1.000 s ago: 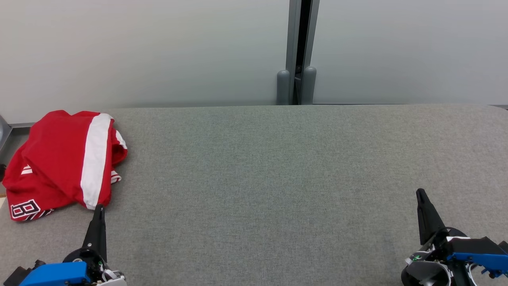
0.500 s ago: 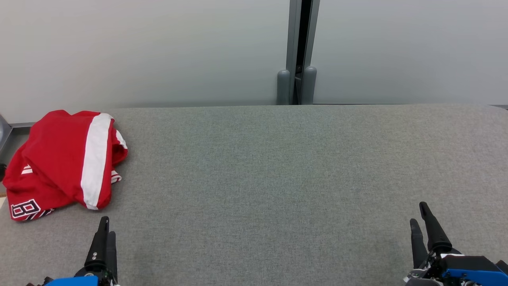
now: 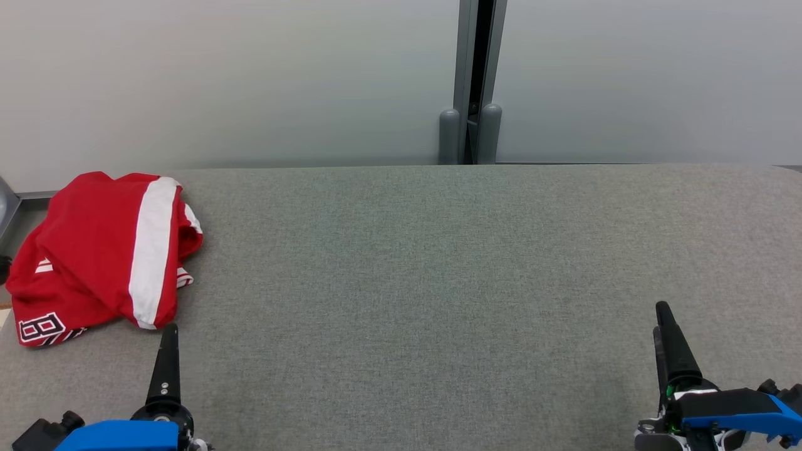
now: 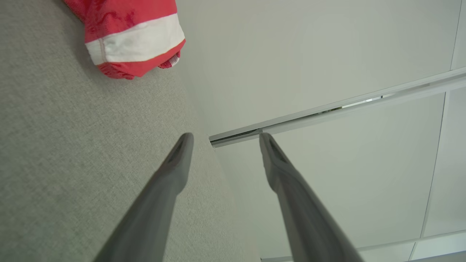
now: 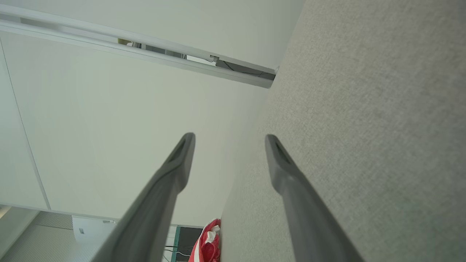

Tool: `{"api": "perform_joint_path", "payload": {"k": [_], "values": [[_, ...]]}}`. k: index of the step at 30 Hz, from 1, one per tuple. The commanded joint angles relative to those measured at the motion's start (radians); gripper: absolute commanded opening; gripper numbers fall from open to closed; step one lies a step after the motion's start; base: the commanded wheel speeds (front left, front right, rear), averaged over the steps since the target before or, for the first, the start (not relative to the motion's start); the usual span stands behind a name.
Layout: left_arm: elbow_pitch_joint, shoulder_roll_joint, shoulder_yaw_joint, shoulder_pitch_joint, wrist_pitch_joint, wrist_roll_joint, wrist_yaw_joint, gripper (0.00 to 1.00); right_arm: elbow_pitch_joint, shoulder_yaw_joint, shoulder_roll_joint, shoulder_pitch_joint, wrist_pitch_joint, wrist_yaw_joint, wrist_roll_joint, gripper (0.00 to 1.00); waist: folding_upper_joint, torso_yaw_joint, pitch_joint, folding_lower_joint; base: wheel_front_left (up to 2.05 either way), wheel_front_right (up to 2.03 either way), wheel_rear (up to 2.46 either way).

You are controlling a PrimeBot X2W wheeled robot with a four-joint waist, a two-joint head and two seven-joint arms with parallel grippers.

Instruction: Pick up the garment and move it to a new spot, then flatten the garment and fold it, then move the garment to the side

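Note:
The garment [image 3: 106, 250] is a red jersey with a broad white stripe, lying bunched at the far left of the grey fabric-covered table [image 3: 426, 263]. Its near hem sits just beyond my left gripper [image 3: 169, 332], apart from it. In the left wrist view the left gripper [image 4: 225, 136] stands open with nothing between its fingers, and the garment [image 4: 131, 40] lies up and to the left. My right gripper [image 3: 661, 313] hovers at the table's near right, far from the garment. In the right wrist view the right gripper [image 5: 229, 136] is open and empty, with the garment [image 5: 207, 243] a small red patch far off.
Pale wall panels rise behind the table, split by a dark vertical gap with two grey posts [image 3: 470, 134]. A metal fixture [image 3: 6, 207] shows at the left edge beside the garment. The table's wide middle stretches between my two grippers.
Both grippers went from shut to open. Each arm dipped toward the near edge, then came forward again. The garment stayed where it was.

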Motion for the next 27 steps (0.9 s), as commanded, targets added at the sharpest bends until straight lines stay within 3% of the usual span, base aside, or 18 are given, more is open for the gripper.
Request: {"api": "perform_joint_path", "payload": {"k": [1,16,27], "values": [[-0.026,0.010,-0.008,-0.029,-0.010,0.049,0.006,1.00,-0.027,0.009,-0.003,-0.015,-0.010,0.002,-0.050,1.00,0.0000,0.000,0.000,0.0000,0.00,0.00,0.00],[-0.053,0.014,-0.052,-0.028,-0.069,0.365,0.036,1.00,-0.061,0.067,-0.003,-0.003,-0.068,0.002,-0.378,1.00,0.0000,0.005,-0.001,0.0000,0.00,0.00,0.00],[-0.051,0.024,-0.081,-0.028,-0.106,0.545,0.045,1.00,-0.053,0.082,-0.003,0.002,-0.106,0.002,-0.539,1.00,0.0000,0.006,-0.004,0.0000,0.00,0.00,0.00]]}}
